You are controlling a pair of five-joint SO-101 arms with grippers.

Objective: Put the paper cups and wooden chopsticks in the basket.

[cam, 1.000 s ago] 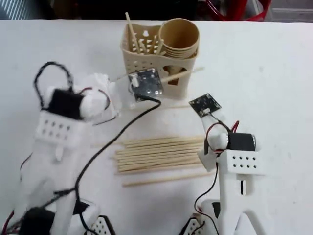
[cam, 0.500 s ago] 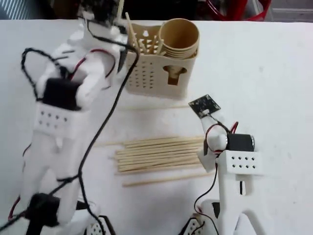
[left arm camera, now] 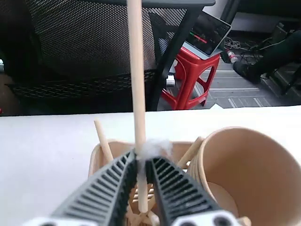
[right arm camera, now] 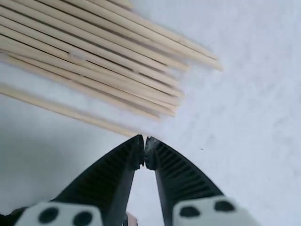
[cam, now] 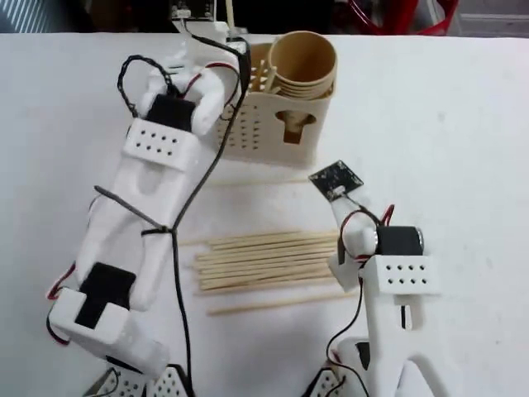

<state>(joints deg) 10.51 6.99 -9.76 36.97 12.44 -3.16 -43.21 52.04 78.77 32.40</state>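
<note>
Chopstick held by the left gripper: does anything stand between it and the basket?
Nothing visible does. The chopstick stands upright in the left gripper, its lower end already inside the basket, beside the paper cups.

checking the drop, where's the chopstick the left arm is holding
In the left wrist view the chopstick stands upright in the left hand, its lower end reaching into the basket, beside the paper cups.
</note>
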